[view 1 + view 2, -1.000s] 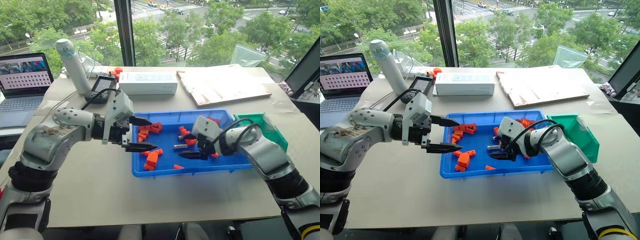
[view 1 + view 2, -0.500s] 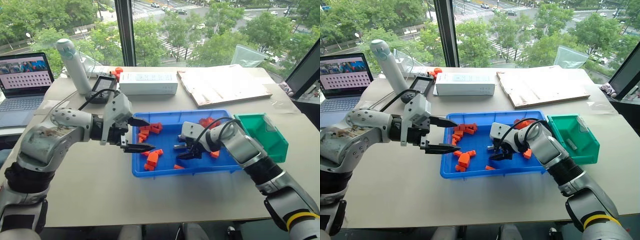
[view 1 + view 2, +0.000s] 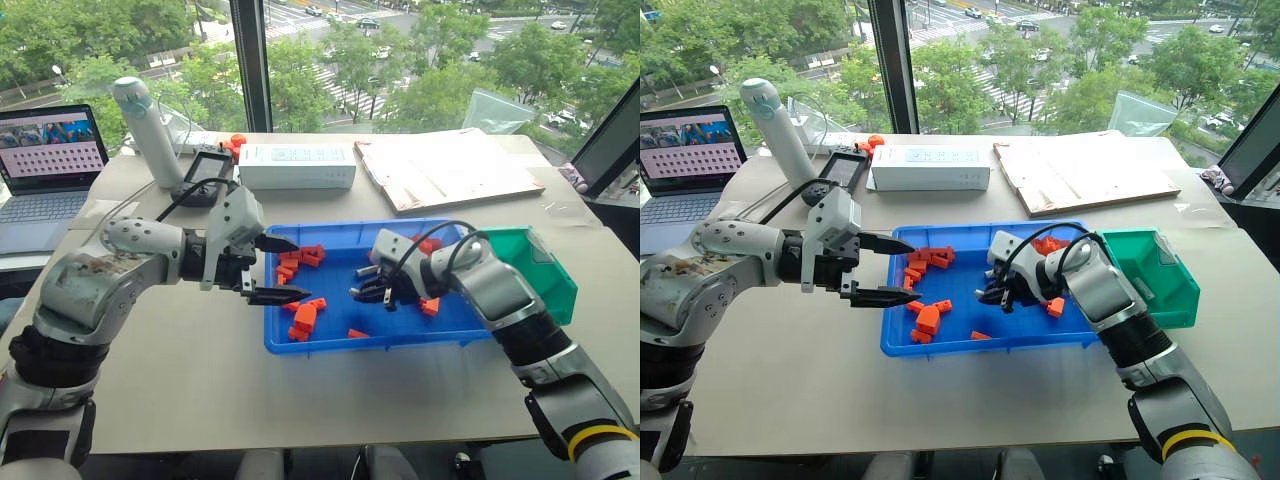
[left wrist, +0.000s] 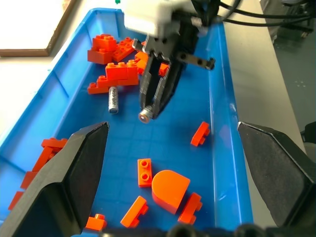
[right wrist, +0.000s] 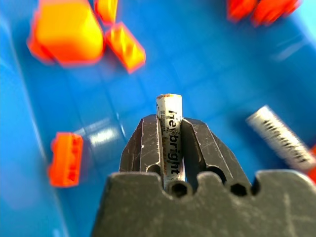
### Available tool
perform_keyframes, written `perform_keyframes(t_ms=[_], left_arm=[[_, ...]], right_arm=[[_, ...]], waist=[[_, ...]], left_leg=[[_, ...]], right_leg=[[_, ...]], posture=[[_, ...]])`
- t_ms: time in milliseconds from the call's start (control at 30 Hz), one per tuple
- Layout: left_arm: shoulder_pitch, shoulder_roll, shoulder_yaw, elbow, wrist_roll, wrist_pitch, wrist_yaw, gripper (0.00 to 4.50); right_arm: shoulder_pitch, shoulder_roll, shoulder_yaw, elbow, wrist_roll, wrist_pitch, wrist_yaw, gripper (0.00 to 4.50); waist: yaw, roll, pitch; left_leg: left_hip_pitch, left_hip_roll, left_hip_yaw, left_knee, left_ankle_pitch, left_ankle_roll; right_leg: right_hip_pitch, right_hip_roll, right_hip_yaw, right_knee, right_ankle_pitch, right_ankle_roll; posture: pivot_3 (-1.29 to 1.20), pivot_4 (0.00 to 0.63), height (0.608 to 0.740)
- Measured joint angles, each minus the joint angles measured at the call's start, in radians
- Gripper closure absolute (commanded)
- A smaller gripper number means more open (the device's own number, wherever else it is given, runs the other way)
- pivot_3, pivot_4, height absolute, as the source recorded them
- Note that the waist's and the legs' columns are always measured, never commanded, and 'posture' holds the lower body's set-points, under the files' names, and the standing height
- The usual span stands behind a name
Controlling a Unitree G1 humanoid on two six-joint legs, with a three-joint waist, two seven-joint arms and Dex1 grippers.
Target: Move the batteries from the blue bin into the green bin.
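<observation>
The blue bin (image 3: 352, 346) lies mid-table, strewn with orange bricks (image 3: 304, 317). My right gripper (image 3: 366, 291) hovers just above the bin's middle, shut on one battery (image 5: 169, 129), a slim silvery cylinder that pokes out past the fingertips. A second battery (image 4: 113, 100) lies flat on the blue floor beside a cluster of bricks. The green bin (image 3: 548, 262) stands against the blue bin's right end, to the right of that gripper. My left gripper (image 3: 281, 269) is open over the blue bin's left end, pointing right, with nothing between its fingers.
Behind the bins lie a white box (image 3: 297, 165) and a flat cardboard sheet (image 3: 448, 170). A laptop (image 3: 45, 165) and a white upright device (image 3: 146, 128) on a dark base stand at the far left. The table's near edge runs well below the blue bin.
My right gripper has shut on a battery. The left gripper has stayed still.
</observation>
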Motion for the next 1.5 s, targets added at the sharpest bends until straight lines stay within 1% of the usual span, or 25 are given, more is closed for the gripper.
perform_keyframes(t_ms=[33, 100, 133, 167, 200, 233, 300, 400, 467, 500, 533, 567, 633, 767, 800, 933, 1000, 1100, 1167, 1300, 1433, 1467, 1500], left_arm=[[0.0, 0.0, 0.0, 0.0, -0.007, 0.0, -0.006, 0.0], [0.0, 0.0, 0.001, 0.003, -0.011, 0.0, -0.011, 0.0], [-0.004, -0.007, 0.0, 0.008, -0.012, 0.0, -0.013, 0.0], [-0.007, -0.013, 0.0, 0.011, -0.014, -0.001, -0.015, 0.0], [-0.01, -0.02, -0.001, 0.013, -0.016, -0.001, -0.017, 0.0], [-0.017, -0.028, -0.005, 0.019, -0.016, -0.003, -0.019, 0.0], [-0.033, -0.035, -0.019, 0.029, -0.009, -0.011, -0.025, 0.0], [-0.043, -0.03, -0.058, 0.049, 0.049, -0.054, -0.041, 0.0], [-0.043, -0.03, -0.067, 0.062, 0.057, -0.061, -0.048, 0.0], [-0.043, -0.031, -0.067, 0.066, 0.06, -0.067, -0.052, 0.0], [-0.043, -0.031, -0.068, 0.066, 0.062, -0.07, -0.055, 0.0], [-0.043, -0.031, -0.068, 0.066, 0.068, -0.073, -0.06, 0.0], [-0.043, -0.03, -0.068, 0.066, 0.072, -0.074, -0.065, 0.0], [-0.041, -0.028, -0.066, 0.065, 0.078, -0.075, -0.067, 0.0], [-0.041, -0.028, -0.066, 0.064, 0.079, -0.075, -0.067, 0.0], [-0.039, -0.028, -0.064, 0.063, 0.08, -0.074, -0.064, 0.0], [-0.038, -0.028, -0.062, 0.062, 0.079, -0.072, -0.063, 0.0], [-0.022, -0.019, -0.053, 0.053, 0.079, -0.067, -0.059, 0.0], [-0.019, -0.019, -0.05, 0.043, 0.072, -0.06, -0.053, 0.0], [-0.018, -0.016, -0.027, 0.024, 0.061, -0.043, -0.038, 0.0], [-0.014, -0.012, -0.024, 0.02, 0.061, -0.041, -0.028, 0.0], [-0.013, -0.012, -0.024, 0.018, 0.061, -0.04, -0.025, 0.0], [-0.012, -0.01, -0.023, 0.017, 0.061, -0.039, -0.023, 0.0]], right_arm=[[-0.025, -0.086, -0.046, 0.04, -0.012, 0.0, -0.015, 4.26], [-0.056, -0.199, -0.11, 0.104, -0.045, 0.0, -0.04, 4.26], [-0.061, -0.244, -0.126, 0.137, -0.062, -0.006, -0.053, 4.26], [-0.06, -0.27, -0.129, 0.17, -0.076, -0.013, -0.064, 4.26], [-0.055, -0.282, -0.13, 0.193, -0.085, -0.014, -0.069, 4.26], [-0.04, -0.29, -0.13, 0.212, -0.092, -0.015, -0.074, 4.26], [-0.006, -0.298, -0.125, 0.243, -0.102, -0.015, -0.08, 4.26], [0.053, -0.3, -0.114, 0.251, -0.104, 0.001, -0.08, 4.26], [0.081, -0.3, -0.105, 0.25, -0.109, 0.009, -0.086, 3.25], [0.09, -0.3, -0.097, 0.25, -0.114, 0.009, -0.09, 3.06], [0.097, -0.3, -0.096, 0.248, -0.118, 0.009, -0.091, 2.61], [0.106, -0.303, -0.096, 0.242, -0.119, 0.009, -0.091, 2.33], [0.104, -0.303, -0.096, 0.225, -0.117, 0.009, -0.094, 1.65], [0.031, -0.259, -0.1, 0.161, -0.098, 0.019, -0.105, 0.28], [0.016, -0.237, -0.1, 0.129, -0.089, 0.026, -0.103, 0.04], [-0.004, -0.125, -0.059, 0.02, -0.03, 0.083, -0.096, 0.04], [-0.003, -0.082, -0.028, 0.004, -0.019, 0.099, -0.098, 0.04], [-0.002, 0.013, 0.001, 0.012, -0.017, 0.105, -0.132, 0.04], [-0.002, 0.067, 0.018, 0.041, -0.015, 0.109, -0.153, 0.04], [-0.004, 0.103, 0.028, 0.144, -0.023, 0.098, -0.185, 0.04], [-0.006, 0.152, 0.039, 0.251, -0.034, 0.065, -0.207, 0.04], [-0.006, 0.163, 0.04, 0.273, -0.039, 0.053, -0.212, 0.55], [-0.008, 0.172, 0.04, 0.29, -0.041, 0.045, -0.217, 0.71]], waist=[[0.005, 0.0, 0.0], [0.008, 0.0, 0.0], [0.004, -0.001, -0.001], [-0.001, -0.001, -0.001], [-0.004, -0.001, -0.001], [-0.01, -0.001, -0.001], [-0.017, -0.001, -0.001], [-0.023, 0.0, -0.001], [-0.024, 0.0, 0.0], [-0.025, 0.0, 0.0], [-0.025, 0.0, 0.0], [-0.025, 0.0, 0.0], [-0.025, 0.0, 0.0], [-0.03, 0.0, 0.0], [-0.033, 0.0, 0.0], [-0.035, 0.0, 0.0], [-0.031, 0.0, 0.0], [-0.027, 0.0, 0.0], [-0.022, 0.0, 0.0], [-0.013, 0.0, 0.0], [-0.016, 0.0, 0.0], [-0.017, 0.0, 0.0], [-0.017, 0.0, 0.0]], left_leg=[[0.0, 0.0, 0.0, 0.0, -0.001, -0.001], [0.001, 0.001, 0.001, -0.001, -0.002, -0.002], [0.001, 0.002, 0.002, -0.002, -0.002, -0.002], [0.001, 0.002, 0.003, -0.002, -0.002, -0.002], [0.001, 0.002, 0.003, -0.002, -0.002, -0.002], [0.001, 0.002, 0.003, -0.002, -0.001, -0.001], [0.001, 0.002, 0.004, -0.002, 0.001, 0.003], [0.001, 0.002, 0.004, -0.002, 0.003, 0.006], [0.001, 0.002, 0.004, -0.002, 0.002, 0.006], [0.001, 0.002, 0.004, -0.002, 0.002, 0.006], [0.001, 0.002, 0.004, -0.002, 0.002, 0.006], [0.001, 0.002, 0.004, -0.002, 0.002, 0.006], [0.001, 0.002, 0.004, -0.001, 0.002, 0.006], [0.001, 0.003, 0.004, -0.001, 0.002, 0.006], [0.001, 0.003, 0.004, -0.002, 0.002, 0.006], [0.0, 0.002, 0.003, -0.002, 0.002, 0.006], [0.0, 0.002, 0.002, -0.001, 0.002, 0.006], [0.0, 0.002, 0.002, 0.0, 0.002, 0.006], [0.0, 0.001, 0.002, 0.0, 0.002, 0.006], [0.0, 0.001, 0.002, 0.0, 0.002, 0.006], [0.0, 0.002, 0.002, 0.0, 0.003, 0.006], [0.0, 0.002, 0.002, 0.0, 0.003, 0.006], [0.0, 0.001, 0.002, 0.0, 0.003, 0.006]], right_leg=[[0.0, -0.001, 0.0, -0.001, 0.0, 0.0], [-0.003, -0.001, -0.001, -0.005, -0.001, -0.002], [-0.001, -0.001, -0.001, -0.005, -0.003, -0.007], [0.0, -0.001, -0.001, -0.005, -0.004, -0.007], [0.0, -0.001, 0.0, -0.004, -0.003, -0.007], [0.0, -0.001, 0.0, -0.003, -0.001, -0.003], [-0.001, 0.0, 0.001, -0.003, -0.001, -0.002], [-0.001, 0.0, 0.002, -0.001, -0.001, -0.002], [-0.002, 0.0, 0.002, -0.001, -0.001, -0.002], [-0.002, 0.0, 0.002, -0.001, -0.001, -0.001], [-0.002, 0.0, 0.002, -0.001, -0.001, -0.001], [-0.002, 0.0, 0.002, -0.001, -0.001, -0.001], [-0.002, 0.0, 0.002, -0.001, -0.001, -0.001], [-0.002, 0.0, 0.002, -0.001, -0.001, -0.001], [-0.002, 0.0, 0.002, -0.001, -0.001, -0.001], [-0.002, 0.001, 0.002, 0.0, -0.001, -0.001], [-0.001, 0.0, 0.002, 0.0, -0.001, -0.001], [0.0, 0.0, 0.002, 0.0, 0.0, 0.0], [-0.001, 0.0, 0.002, 0.0, 0.0, 0.0], [0.0, 0.0, 0.002, 0.0, 0.0, 0.0], [0.0, 0.001, 0.002, 0.0, 0.0, 0.0], [-0.001, 0.001, 0.002, 0.0, 0.0, 0.0], [-0.001, 0.001, 0.002, 0.0, 0.0, 0.0]], posture=[[0.0, 0.15, 0.74], [0.0, 0.15, 0.74], [0.0, 0.15, 0.74], [0.0, 0.15, 0.74], [0.0, 0.15, 0.74], [0.0, 0.15, 0.74], [0.0, 0.15, 0.74], [0.0, 0.15, 0.74], [0.0, 0.15, 0.74], [0.0, 0.15, 0.74], [0.0, 0.15, 0.74], [0.0, 0.15, 0.74], [0.0, 0.15, 0.74], [0.0, 0.15, 0.74], [0.0, 0.15, 0.74], [0.0, 0.15, 0.74], [0.0, 0.15, 0.74], [0.0, 0.15, 0.74], [0.0, 0.15, 0.74], [0.0, 0.15, 0.74], [0.0, 0.15, 0.74], [0.0, 0.15, 0.74], [0.0, 0.15, 0.74]])
